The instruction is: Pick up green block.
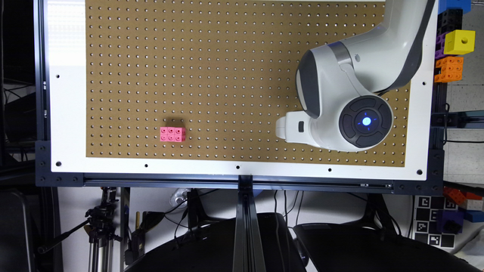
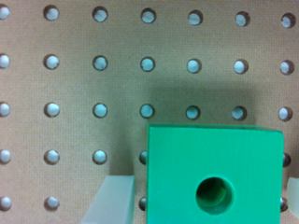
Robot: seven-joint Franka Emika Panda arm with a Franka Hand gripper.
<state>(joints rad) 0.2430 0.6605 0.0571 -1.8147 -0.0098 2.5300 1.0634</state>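
Wrist view puts the green block on the pegboard between the gripper's spread fingers, neither visibly touching it. Best to centre the cube, then close evenly on opposite faces before lifting.

Exterior view: high overhead, facing straight down on the whole pegboard and arm. Wrist view: facing down, very close above pegboard holes beneath the claw. Shared: that pegboard patch.
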